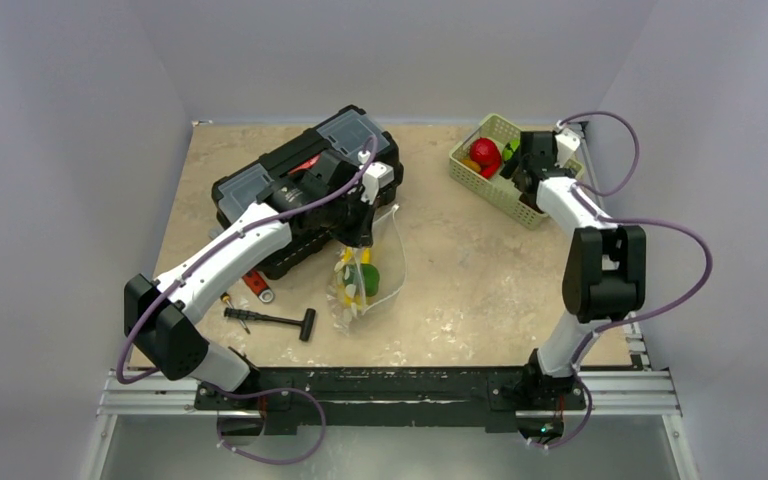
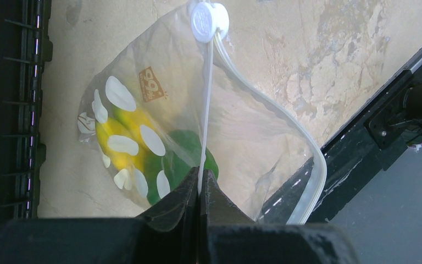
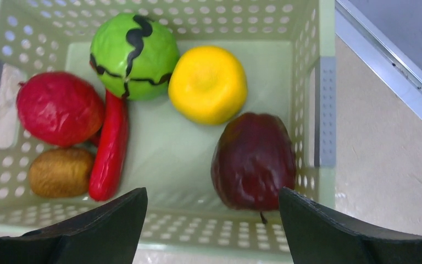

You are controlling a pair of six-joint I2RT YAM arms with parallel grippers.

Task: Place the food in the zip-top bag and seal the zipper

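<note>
Bag (image 1: 365, 285) mouth gapes toward basket side: wide gap btw. the two runs of zip strip (image 2: 320, 168), left gripper (image 2: 200, 184) pinching the straight run. Toolbox (image 1: 305, 185) crowds bag from behind; hammer (image 1: 270, 320) & screwdriver (image 1: 258, 288) lie on its left. Bare table (image 1: 470, 280) btw. bag & basket (image 1: 485, 185). Right gripper (image 3: 211, 225) hangs over basket, jaws wide. Apple (image 3: 254, 160) sits near basket wall, yellow fruit (image 3: 207, 83) just beside.

Even, soft overhead light with faint shadows; sharp frames, though the nearest black jaws blur in both wrist views.
</note>
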